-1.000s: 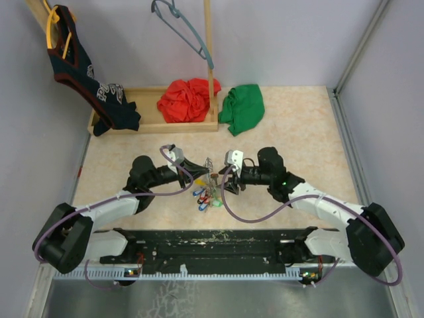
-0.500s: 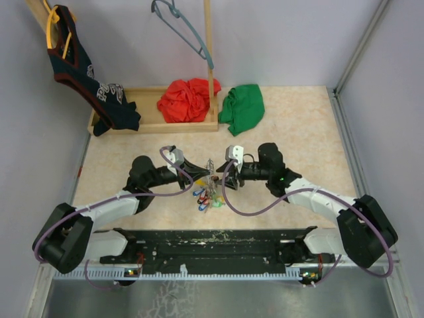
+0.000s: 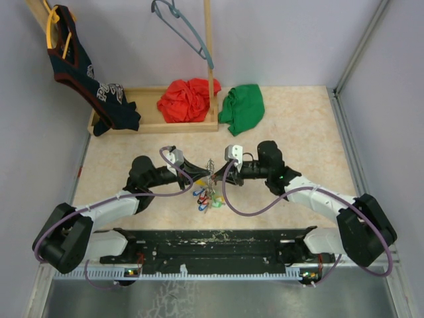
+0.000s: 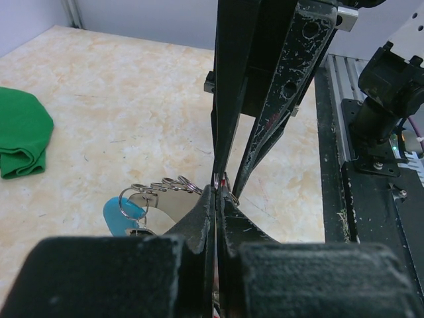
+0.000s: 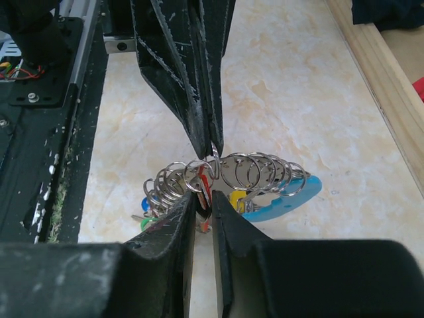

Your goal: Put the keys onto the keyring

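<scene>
The keyring's light blue part [image 5: 286, 199] and grey metal part [image 5: 233, 173] carry several small split rings, and it hangs between both grippers above the table. My left gripper [image 4: 217, 184] is shut on one small ring at its tips. My right gripper [image 5: 203, 199] faces it tip to tip and is closing on the small rings by a red-tagged key [image 5: 206, 180]. More keys with green, blue and yellow tags [image 5: 151, 211] hang beside it. In the top view the grippers [image 3: 211, 173] meet mid-table, with the tagged keys [image 3: 207, 197] just below them. The keyring also shows in the left wrist view [image 4: 126, 213].
A wooden tray [image 3: 152, 126] at the back holds a red cloth [image 3: 187, 99]. A green cloth [image 3: 242, 108] lies to its right. A dark shirt [image 3: 86, 73] hangs at the back left, and a blue-grey hanger [image 3: 182, 30] hangs on a wooden post. The black base rail [image 3: 212, 242] runs along the near edge.
My right gripper has closed from about half open to nearly shut at the keyring. The left arm has barely moved.
</scene>
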Controlling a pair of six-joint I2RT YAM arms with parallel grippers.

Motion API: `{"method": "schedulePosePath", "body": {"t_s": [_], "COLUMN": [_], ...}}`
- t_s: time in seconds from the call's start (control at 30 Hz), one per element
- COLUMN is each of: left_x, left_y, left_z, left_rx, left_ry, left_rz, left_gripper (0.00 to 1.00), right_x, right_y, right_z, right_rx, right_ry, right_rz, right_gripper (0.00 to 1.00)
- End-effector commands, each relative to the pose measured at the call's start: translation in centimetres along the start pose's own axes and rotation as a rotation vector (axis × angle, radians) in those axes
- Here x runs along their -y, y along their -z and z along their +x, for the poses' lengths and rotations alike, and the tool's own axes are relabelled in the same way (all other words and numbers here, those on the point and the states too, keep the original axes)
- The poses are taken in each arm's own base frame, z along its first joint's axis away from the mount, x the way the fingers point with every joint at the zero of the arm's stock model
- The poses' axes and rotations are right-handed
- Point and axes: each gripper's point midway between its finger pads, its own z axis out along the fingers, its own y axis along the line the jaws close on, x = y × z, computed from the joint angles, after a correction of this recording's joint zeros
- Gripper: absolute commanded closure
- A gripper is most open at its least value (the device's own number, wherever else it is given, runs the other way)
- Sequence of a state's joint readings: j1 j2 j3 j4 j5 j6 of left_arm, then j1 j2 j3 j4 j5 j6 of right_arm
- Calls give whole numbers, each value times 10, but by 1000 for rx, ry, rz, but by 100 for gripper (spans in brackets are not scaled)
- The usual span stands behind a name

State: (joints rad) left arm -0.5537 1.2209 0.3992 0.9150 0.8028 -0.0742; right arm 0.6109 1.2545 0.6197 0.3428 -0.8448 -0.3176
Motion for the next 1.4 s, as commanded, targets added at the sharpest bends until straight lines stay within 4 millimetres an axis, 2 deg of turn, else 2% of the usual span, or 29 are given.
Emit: {"method": "schedulePosePath", "body": {"t_s": [0.0, 0.07, 0.27, 0.47, 0.8, 1.07, 1.37], "left_x": [4, 4, 3, 2, 2, 9, 5], "left_y": [-2, -2, 1, 2, -1, -12, -12], "left_z": [-23, -23, -21, -14, -6, -5, 3], "left_rx": [65, 65, 71, 57, 5, -25, -63], "left_ry": [-74, -73, -87, -85, -90, -42, 28], "left_rz": [30, 30, 8, 1, 25, 71, -3], "left_gripper": [100, 100, 100, 78, 60, 59, 58], "right_x": [9, 9, 12, 14, 18, 18, 18], "right_y": [-1, 0, 9, 20, 20, 15, 11], "right_z": [-29, -31, -37, -46, -62, -66, -72], "right_rx": [60, 59, 12, -65, -130, -159, -166], "right_ry": [82, 85, 92, 107, 169, 196, 218], "right_rz": [-18, -16, 24, 39, 40, 71, 102], "right_gripper": [90, 100, 100, 100, 100, 100, 100]}}
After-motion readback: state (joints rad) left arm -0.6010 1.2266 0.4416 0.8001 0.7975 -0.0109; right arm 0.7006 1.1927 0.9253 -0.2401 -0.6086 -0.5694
